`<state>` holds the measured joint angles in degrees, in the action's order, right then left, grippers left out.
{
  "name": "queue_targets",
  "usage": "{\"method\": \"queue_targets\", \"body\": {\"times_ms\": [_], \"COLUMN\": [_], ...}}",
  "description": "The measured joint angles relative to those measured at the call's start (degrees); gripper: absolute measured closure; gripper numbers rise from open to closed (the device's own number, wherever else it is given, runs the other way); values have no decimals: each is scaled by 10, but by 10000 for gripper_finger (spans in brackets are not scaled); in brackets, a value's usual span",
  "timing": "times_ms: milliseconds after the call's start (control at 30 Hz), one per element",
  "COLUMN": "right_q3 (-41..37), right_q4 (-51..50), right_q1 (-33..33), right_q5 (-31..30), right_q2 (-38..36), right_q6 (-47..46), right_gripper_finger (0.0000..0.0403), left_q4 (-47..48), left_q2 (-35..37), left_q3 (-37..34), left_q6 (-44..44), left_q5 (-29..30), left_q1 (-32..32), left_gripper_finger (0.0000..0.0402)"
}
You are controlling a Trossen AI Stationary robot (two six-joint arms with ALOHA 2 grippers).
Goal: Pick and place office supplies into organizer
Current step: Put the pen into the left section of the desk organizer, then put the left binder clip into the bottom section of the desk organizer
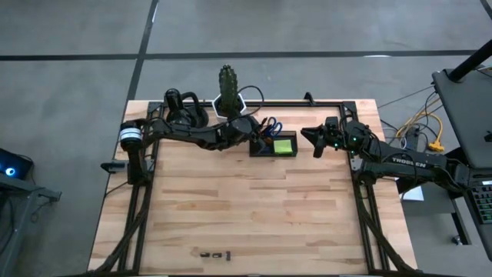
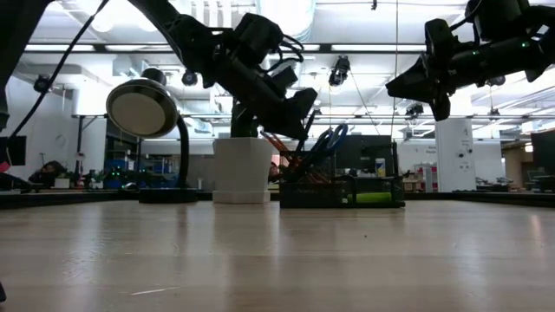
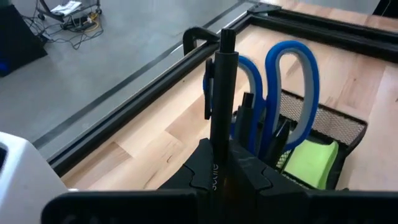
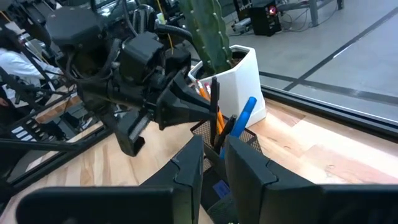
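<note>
Over mesh organizer (image 3: 323, 127), slim dark pen (image 3: 222, 106)

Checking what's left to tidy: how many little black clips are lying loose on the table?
3, it seems: one clip, a second and a third, in a row by the table edge farthest from the organizer. They're tiny; others may be hidden.

On the wooden surface (image 1: 254, 208), the organizer (image 1: 273, 147) sits near the far edge, a lime-green sticky-note pad (image 1: 284, 145) in its right part and blue-handled scissors (image 1: 272, 127) at its far side. The left tool (image 1: 257, 136) hangs over the organizer's left end, probably holding something thin. The right tool (image 1: 315, 141) hovers just right of the organizer. A cactus pot (image 1: 228, 97) stands behind it. 3 small dark clips (image 1: 216, 253) lie close together, at the near edge.
</note>
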<state>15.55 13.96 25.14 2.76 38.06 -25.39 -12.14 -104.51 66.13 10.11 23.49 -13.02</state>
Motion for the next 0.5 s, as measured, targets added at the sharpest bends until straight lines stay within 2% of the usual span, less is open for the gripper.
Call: {"method": "queue_targets", "body": {"times_ms": [133,500], "right_q3": [0,0], "right_q4": [0,0], "right_q1": [0,0], "right_q5": [0,0], "right_q2": [0,0], "right_q6": [-1,1], "right_gripper_finger": [346,346], "left_q4": [2,2], "left_q2": [-2,-7], "left_q3": [0,0], "left_q6": [0,0], "left_q5": [0,0], "left_q1": [0,-1], "left_gripper_finger": [386,304]}}
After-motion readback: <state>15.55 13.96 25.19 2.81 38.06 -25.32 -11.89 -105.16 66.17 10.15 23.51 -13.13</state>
